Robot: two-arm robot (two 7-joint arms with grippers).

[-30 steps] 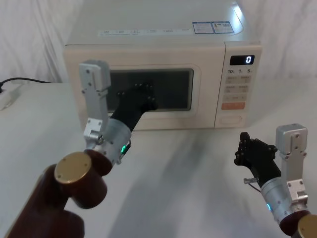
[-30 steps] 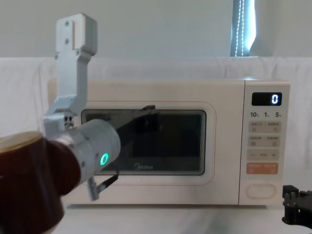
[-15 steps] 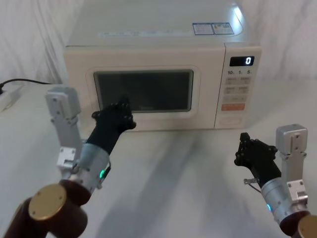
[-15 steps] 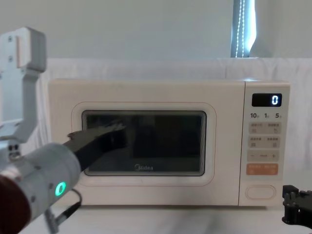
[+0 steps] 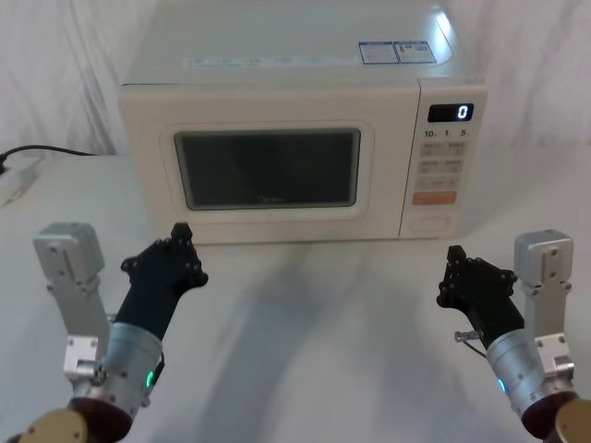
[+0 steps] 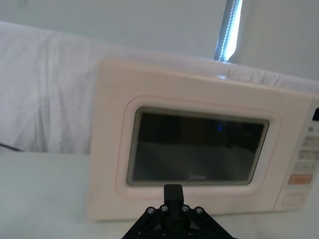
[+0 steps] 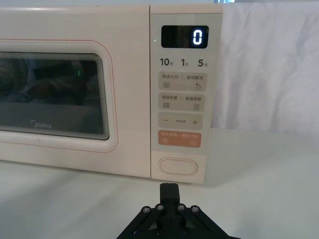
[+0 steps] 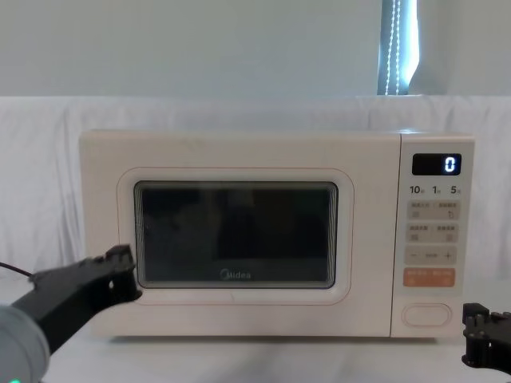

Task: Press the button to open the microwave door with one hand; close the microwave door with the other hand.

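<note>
**Microwave shut on the white table, both grippers held off in front**

A white cloth covers the table [image 5: 305,323] and hangs as a backdrop behind it. At the far left a black cable [image 5: 46,150] runs to a pale power strip [image 5: 17,180] lying on the cloth. Nothing stands between either gripper and the oven's front.

The microwave [image 5: 277,69] sits at the far middle of the table, its front facing the robot. The left gripper [image 5: 175,247] hovers near the table, apart from the oven, in front of the lower left corner of the microwave door [image 5: 268,169]. Its fingers are drawn together and hold nothing. The right gripper [image 5: 460,268] hangs near the right side, in front of and below the keypad strip, well short of the button [image 5: 430,222]; its fingers are likewise closed and empty.

The door is closed flush with the cream body, a dark glass window in a rounded raised frame with a small Midea logo under the glass. The button [image 7: 178,166] is a plain cream pill at the bottom of the keypad, just under the orange key [image 7: 180,138]. The display [image 7: 185,37] reads 0.
</note>
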